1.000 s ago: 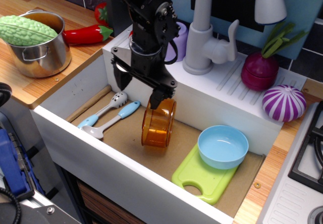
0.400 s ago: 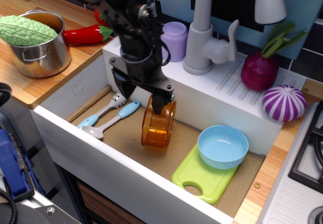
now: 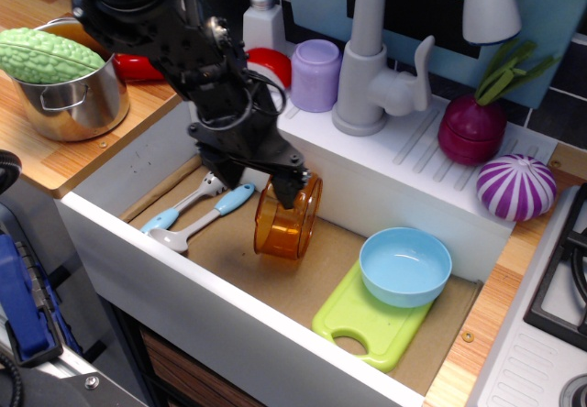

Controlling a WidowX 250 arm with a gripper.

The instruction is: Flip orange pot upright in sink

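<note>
The orange pot (image 3: pixel 286 223) is translucent amber plastic and lies tilted on its side in the white sink (image 3: pixel 138 242), its open mouth facing to the left. My black gripper (image 3: pixel 280 185) comes down from the upper left. One finger is clamped on the pot's upper rim. The pot's lower edge is at or just above the sink's brown floor; I cannot tell whether it touches.
Two blue-handled utensils (image 3: pixel 197 210) lie left of the pot. A light-blue bowl (image 3: pixel 404 266) sits on a green cutting board (image 3: pixel 362 323) to the right. A grey faucet (image 3: pixel 371 68) stands on the back rim. A steel pot (image 3: pixel 73 91) with a green vegetable stands on the left counter.
The arm has swung to the left and leaned over. The gripper stays on the pot's rim, and the pot has tipped a little further with its mouth turning more upward.
</note>
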